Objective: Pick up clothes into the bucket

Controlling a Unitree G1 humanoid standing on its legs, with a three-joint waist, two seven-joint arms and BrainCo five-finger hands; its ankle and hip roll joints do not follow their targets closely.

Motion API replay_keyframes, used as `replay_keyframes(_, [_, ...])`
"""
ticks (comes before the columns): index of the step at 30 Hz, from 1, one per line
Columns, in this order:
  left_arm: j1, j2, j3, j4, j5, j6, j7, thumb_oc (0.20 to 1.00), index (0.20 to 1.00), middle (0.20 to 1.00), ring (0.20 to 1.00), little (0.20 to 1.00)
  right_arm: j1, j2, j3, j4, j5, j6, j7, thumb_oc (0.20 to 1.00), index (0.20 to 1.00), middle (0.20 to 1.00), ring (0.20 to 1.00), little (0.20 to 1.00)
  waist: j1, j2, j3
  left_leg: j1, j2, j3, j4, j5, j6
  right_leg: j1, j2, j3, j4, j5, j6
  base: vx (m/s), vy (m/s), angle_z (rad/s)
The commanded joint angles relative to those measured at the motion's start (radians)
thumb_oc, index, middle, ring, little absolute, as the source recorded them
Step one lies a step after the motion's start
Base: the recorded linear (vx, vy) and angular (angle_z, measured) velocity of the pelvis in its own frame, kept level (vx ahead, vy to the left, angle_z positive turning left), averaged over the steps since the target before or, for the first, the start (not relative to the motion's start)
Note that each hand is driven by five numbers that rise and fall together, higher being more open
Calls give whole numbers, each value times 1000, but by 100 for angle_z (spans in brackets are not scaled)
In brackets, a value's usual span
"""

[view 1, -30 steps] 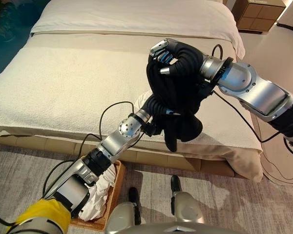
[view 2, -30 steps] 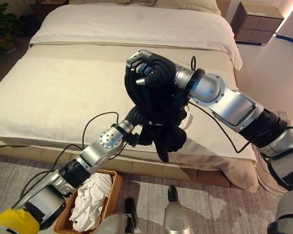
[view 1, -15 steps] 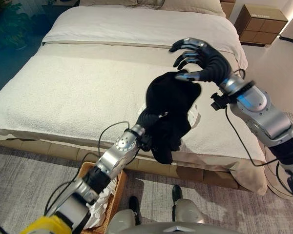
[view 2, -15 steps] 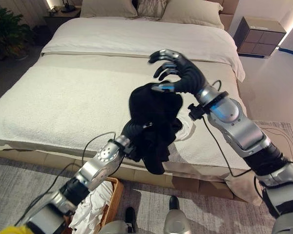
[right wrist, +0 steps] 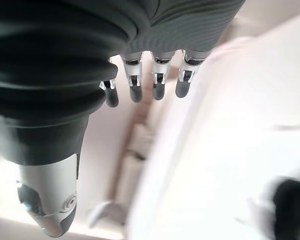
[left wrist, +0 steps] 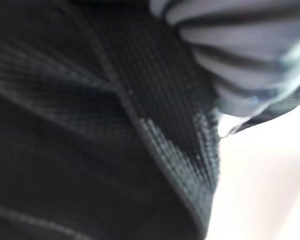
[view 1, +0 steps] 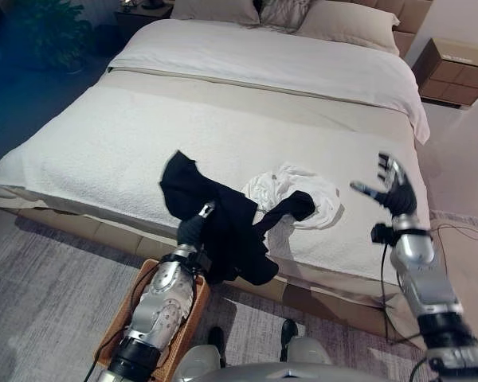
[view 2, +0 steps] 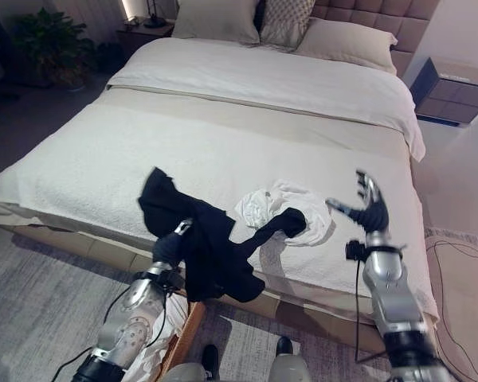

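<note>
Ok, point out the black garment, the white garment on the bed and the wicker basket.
black garment [view 1: 223,227], left eye view, on its bunched middle draped over the left arm
white garment [view 1: 323,203], left eye view, on its crumpled right side
wicker basket [view 1: 114,330], left eye view, on its left rim on the floor

silver-grey arms, dark ribbed wrist covers, silver fingers [right wrist: 135,82] (dark tips)

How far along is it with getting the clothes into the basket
Partly done. White cloth already lies in the wicker basket. In hand: the black garment is draped over the left robot hand, one end trailing on the bed. Left: the white garment on the bed. The right robot hand is open, empty.
</note>
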Motion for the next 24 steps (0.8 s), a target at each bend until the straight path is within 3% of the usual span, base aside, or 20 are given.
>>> replay_keyframes(1, [-9,20,81,-155,48,-104,-8,200,200,200,200,200,4,36,-38,-11,2,-73,-4,1000,1000,1000,1000,1000,19,-25,-56,-45,-2,-36,10,-38,-17,0,-4,-46,68,-88,26,-21,0,4])
replay_keyframes(9, [82,31,283,-169,162,-154,48,200,200,200,200,200,116,119,27,88,-26,-79,41,1000,1000,1000,1000,1000,26,-26,-38,-47,3,-11,1,-33,-20,-5,6,-31,30,-69,25,-15,9,0])
replay_keyframes(10, [107,34,357,-186,176,-177,67,200,200,200,200,200,134,121,37,145,-61,-70,45,1000,1000,1000,1000,1000,32,-25,-27,-51,3,-3,7,-36,-20,-10,7,-25,26,-64,27,-27,26,-18])
replay_keyframes(15, [145,47,509,-226,171,-228,89,200,200,200,200,200,158,116,62,344,-138,-42,60,1000,1000,1000,1000,1000,49,-24,-8,-61,2,7,27,-47,-21,-14,3,-18,24,-57,31,-5,24,-8])
replay_keyframes(24, [100,104,627,-299,142,-296,116,200,200,200,200,200,132,124,111,751,-205,-1,68,1000,1000,1000,1000,1000,73,-21,10,-84,-6,-9,68,-61,-25,-13,-10,-28,39,-65,34,6,8,-1])
